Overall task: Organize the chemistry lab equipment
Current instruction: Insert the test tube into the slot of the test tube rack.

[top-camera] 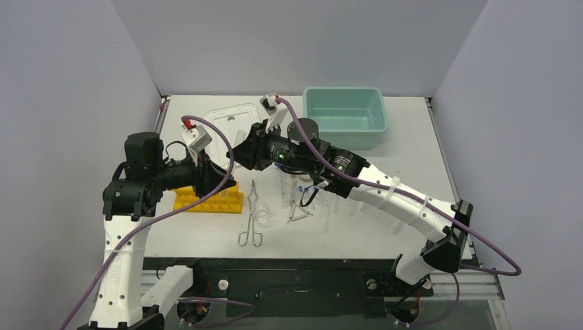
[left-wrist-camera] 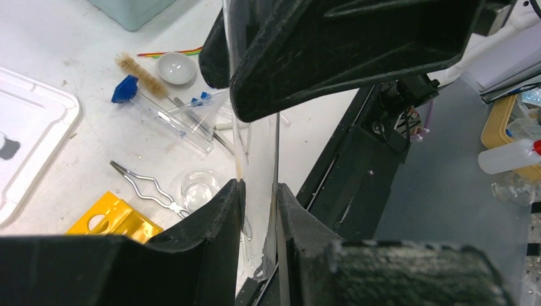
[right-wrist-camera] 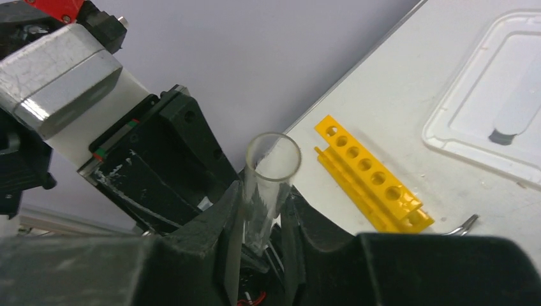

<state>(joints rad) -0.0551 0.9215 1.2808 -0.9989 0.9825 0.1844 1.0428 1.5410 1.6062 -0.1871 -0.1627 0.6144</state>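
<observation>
Lab equipment: nearly all of it lies loose on the table, so the sorting looks to be near its beginning.
Tongs (top-camera: 251, 213): nearest to the arm bases, flat on the table, with nothing touching them.
Beaker (top-camera: 260, 218): just beside the tongs on their right, not put away.
Yellow rack (top-camera: 210, 199): left of the tongs, under the left arm; no tube is seen in its holes.
Glass tube (right-wrist-camera: 271, 185): in the air just beyond the rack, between the two arms, with its open mouth toward the right wrist camera.
Left gripper (left-wrist-camera: 258, 191): closed narrow on one end of the glass tube.
Right gripper (right-wrist-camera: 261, 204): drawn in on the same tube, with a finger against the glass on each side, as far as its wrist view shows.
Step in hand: probably the tube is passing from one arm to the other, perhaps to go into the rack.
Middle of table: wire triangle (top-camera: 300, 214), blue-capped vial (left-wrist-camera: 163, 113), brush (left-wrist-camera: 141, 73) and round dish (left-wrist-camera: 177, 67) lie close together, unsorted.
White lid (top-camera: 230, 120): far left, lying flat.
Teal tub (top-camera: 344, 117): far right, and the equipment lies outside it.
Left to do: seemingly every item except the one tube.
Writing: no brand, label or text can be read on any item.
</observation>
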